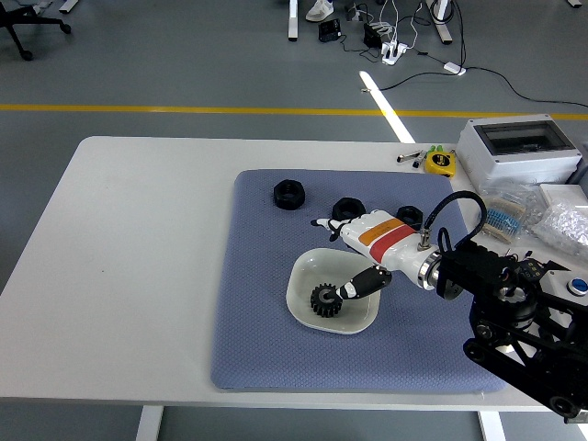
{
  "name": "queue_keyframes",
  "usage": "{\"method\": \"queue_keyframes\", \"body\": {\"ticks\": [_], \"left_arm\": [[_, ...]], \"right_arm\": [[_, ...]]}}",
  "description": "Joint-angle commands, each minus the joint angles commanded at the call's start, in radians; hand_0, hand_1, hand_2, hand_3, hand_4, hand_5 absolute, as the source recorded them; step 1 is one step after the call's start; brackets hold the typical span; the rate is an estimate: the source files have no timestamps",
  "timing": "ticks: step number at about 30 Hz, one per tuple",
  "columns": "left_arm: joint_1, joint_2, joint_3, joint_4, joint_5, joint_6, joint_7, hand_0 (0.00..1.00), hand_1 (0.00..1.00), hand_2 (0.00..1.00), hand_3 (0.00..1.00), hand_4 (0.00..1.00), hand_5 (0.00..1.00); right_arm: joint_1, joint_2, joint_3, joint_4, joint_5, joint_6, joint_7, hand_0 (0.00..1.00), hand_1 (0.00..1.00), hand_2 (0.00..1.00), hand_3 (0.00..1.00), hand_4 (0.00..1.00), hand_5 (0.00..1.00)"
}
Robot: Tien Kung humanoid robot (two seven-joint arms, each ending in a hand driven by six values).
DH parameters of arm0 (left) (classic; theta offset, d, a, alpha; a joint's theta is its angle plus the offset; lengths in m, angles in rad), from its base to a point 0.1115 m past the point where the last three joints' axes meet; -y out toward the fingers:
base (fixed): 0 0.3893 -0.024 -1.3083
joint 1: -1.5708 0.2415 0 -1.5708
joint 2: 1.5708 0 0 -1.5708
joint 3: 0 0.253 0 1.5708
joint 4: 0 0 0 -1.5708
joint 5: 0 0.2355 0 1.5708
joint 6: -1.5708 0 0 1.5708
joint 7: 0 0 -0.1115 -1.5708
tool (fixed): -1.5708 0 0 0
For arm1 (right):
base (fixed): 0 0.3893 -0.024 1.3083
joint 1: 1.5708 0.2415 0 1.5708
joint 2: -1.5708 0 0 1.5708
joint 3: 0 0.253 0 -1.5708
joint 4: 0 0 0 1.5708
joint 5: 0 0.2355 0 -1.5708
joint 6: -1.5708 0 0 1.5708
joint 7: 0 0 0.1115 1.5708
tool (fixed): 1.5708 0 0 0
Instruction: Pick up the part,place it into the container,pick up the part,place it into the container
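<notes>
A black gear (325, 299) lies in the white dish (308, 278) on the blue-grey mat (257, 322). My right hand (354, 253) hovers over the dish's right side with fingers spread, and its thumb tip sits just right of the gear. Three black nut-like parts lie on the mat behind: one at the back left (289, 195), one (347, 208) partly hidden by my hand, one (410, 216) behind my wrist. My left arm is out of view.
A grey electrical box (519, 152), a yellow tape measure (441, 163) and bags of small parts (565, 225) crowd the table's right side. The white table (138, 239) stretches to the left of the mat.
</notes>
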Motion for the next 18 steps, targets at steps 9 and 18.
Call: {"method": "queue_keyframes", "body": {"ticks": [9,18], "left_arm": [[0.000,0.001,0.013,0.000,-0.014,-0.002,-0.002,0.684,0.645,0.674,0.557,0.633,0.587],[0.001,0.001,0.018,0.000,-0.016,-0.003,-0.003,0.685,0.644,0.674,0.557,0.634,0.589]], "right_arm": [[0.011,-0.037,0.063,-0.134,0.082,-0.042,0.016,0.417,0.579,0.648,0.748,0.998,0.490],[-0.035,-0.075,0.100,-0.213,0.103,0.009,0.047,0.407,0.531,0.607,0.669,0.998,0.487]]}}
